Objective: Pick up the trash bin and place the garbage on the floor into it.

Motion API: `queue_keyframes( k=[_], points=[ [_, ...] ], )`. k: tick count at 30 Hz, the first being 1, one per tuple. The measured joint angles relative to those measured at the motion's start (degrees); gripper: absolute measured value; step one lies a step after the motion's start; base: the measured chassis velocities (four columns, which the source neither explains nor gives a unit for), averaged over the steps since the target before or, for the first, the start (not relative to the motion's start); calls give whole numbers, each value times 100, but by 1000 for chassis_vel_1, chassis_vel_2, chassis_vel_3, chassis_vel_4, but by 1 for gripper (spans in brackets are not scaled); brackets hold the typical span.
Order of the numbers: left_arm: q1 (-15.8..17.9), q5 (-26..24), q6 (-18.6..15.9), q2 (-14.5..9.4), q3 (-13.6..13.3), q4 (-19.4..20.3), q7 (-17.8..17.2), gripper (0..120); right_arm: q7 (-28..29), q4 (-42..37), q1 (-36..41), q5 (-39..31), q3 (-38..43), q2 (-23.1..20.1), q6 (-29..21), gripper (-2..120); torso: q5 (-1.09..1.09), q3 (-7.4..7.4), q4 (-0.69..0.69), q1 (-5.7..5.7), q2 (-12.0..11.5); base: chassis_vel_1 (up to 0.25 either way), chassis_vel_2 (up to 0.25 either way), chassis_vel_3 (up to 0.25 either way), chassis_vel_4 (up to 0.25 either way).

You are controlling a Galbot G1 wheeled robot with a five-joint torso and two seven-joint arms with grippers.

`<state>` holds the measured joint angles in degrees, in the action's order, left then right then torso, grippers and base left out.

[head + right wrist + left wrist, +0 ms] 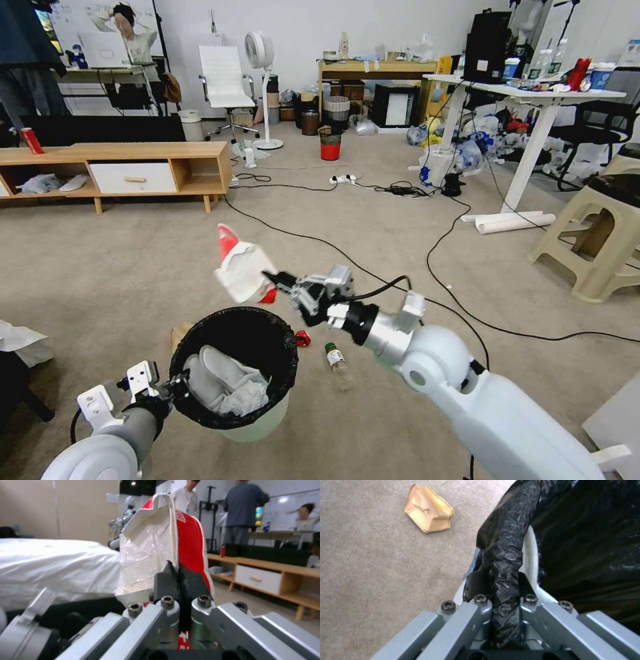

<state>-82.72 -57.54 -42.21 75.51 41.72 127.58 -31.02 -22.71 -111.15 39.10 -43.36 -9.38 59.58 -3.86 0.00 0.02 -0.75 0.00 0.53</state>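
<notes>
Far left: open beige-grey short-pile carpet (100, 267), bare up to a low wooden cabinet (133, 170) well behind. Low left, the left gripper (175, 387), clamped tight on the near rim of the small round pale-white trash bin lined with a black plastic bag (257, 427); from the left wrist, fingers pinching the folded bag and white rim between them (501, 590), bin edge (506, 545) running straight away.

Counted: one bin, with a few pale blue and white tissues (227, 387) lying inside. Three pieces of litter on the carpet:
- One crumpled brown paper bag (179, 333), just beside the bin's left rim, flat on bare floor (429, 508).
- One crushed red wrapper (303, 339), just right of the rim.
- One small clear green-capped bottle (337, 360), on its side, near the wrapper.

Above the bin's far rim, not touching it: one opened red-and-white paper bag (241, 267), pinched shut at its lower edge by the right gripper (275, 277); from the right wrist, silvery white inside and red outside standing upright (160, 547) over closed fingers (180, 580).

Right: black cables (320, 243) crossing the carpet behind the arm, then a beige plastic stool (593, 233) well apart at the edge.
</notes>
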Motion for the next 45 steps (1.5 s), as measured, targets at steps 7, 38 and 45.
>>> queue_keyframes(
  k=[7, 38, 45],
  points=[
    [28, -7, 1, -10, 5, -59, 1, 3, -2, 13, 42, 31, -268, -110, -22, 0, 0, 0, 0, 0, 0, 0, 0, 0, 0],
    [184, -19, 7, 8, -52, -135, -2, 3, 50, 2, 828, 359, -202, -657, 30, 0, 1, 0, 1, 0, 0, 0, 0, 0, 0],
    [145, -17, 8, -5, -57, -46, -2, 3, 174, -17, 1036, 464, -143, -720, 11, 3, 1, 0, -1, 0, 0, 0, 0, 0, 0]
  ],
)
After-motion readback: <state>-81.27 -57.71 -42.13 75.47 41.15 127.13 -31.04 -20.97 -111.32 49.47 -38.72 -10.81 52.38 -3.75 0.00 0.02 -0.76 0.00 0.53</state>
